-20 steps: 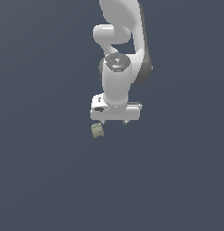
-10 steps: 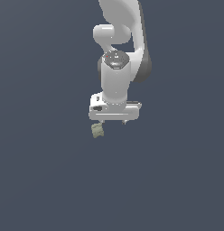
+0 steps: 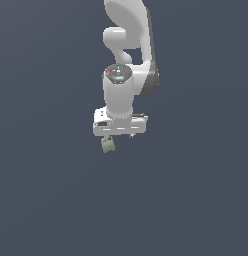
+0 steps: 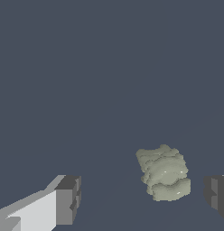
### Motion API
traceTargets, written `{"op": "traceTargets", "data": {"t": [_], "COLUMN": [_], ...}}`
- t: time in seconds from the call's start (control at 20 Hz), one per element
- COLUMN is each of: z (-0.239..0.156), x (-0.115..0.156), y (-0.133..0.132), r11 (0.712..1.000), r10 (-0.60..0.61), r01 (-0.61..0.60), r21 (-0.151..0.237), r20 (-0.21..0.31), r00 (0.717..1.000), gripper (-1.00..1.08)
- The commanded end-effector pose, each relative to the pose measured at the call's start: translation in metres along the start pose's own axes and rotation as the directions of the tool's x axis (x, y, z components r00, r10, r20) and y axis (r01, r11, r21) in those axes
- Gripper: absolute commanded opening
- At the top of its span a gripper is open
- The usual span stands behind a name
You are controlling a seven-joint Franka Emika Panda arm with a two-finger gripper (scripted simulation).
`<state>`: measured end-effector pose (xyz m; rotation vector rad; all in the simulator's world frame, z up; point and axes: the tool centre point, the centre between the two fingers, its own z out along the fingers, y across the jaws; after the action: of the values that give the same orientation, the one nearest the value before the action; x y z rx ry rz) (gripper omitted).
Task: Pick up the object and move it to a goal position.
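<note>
The gripper (image 4: 143, 198) hangs with its jaws spread wide and nothing between the pads (image 4: 68, 200) touching. The object (image 4: 164, 172), a small olive-green ridged lump, sits on the dark surface (image 3: 56, 200) between the jaws, nearer one pad than the other. In the exterior view the object (image 3: 108, 145) peeks out just below the gripper's (image 3: 119, 136) left end, under the white arm (image 3: 127, 60)

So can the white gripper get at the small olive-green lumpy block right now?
Probably yes. The white gripper is open, the small olive-green lumpy block lies between its fingers, off-centre, and nothing blocks it.
</note>
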<state>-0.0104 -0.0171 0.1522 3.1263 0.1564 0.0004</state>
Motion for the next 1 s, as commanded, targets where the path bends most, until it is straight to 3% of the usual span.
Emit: {"op": "traceTargets", "data": {"t": [0.0, 0.5, 0.95], "z": [0.010, 0.049, 0.063], "x": [-0.005, -0.031, -0.042], "y": [0.009, 0.047, 0.060], "r11": [1.000, 0.988, 0.979], "r10": [-0.029, -0.157, -0.205], "r01": [0.029, 0.157, 0.205], "r21": [0.002, 0.009, 0.011], "r20": [0.000, -0.001, -0.003], "r00": [1.000, 0.988, 0.979], "gripper": [1.00, 1.00, 1.00]}}
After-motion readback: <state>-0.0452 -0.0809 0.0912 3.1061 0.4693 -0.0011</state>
